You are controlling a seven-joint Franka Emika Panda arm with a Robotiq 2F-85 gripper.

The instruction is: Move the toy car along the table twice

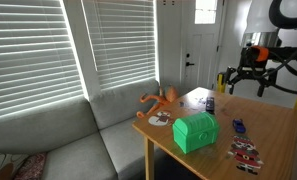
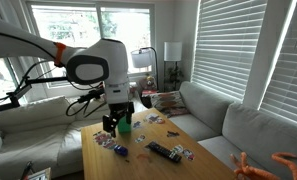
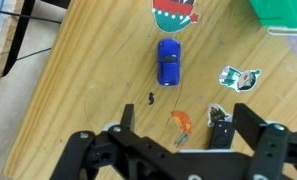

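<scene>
The hand (image 3: 173, 138) hangs spread and empty above the bench (image 3: 78, 90); the toy car (image 3: 169, 62) lies apart, beyond its fingertips.

The toy car (image 3: 169, 60) is lying lengthwise on the table (image 3: 78, 85). Below the car, the gripper (image 3: 172, 125) is hanging over the wood, its black jaws standing wide apart and gripping nothing. A tiny black scrap (image 3: 151, 98) is sitting just below the car, and a small orange piece (image 3: 182, 121) is lying lower still, between the jaws. Above the car a red-and-teal patterned sticker (image 3: 176, 10) is showing. To the car's right a green-and-white piece (image 3: 238, 76) is resting.
</scene>
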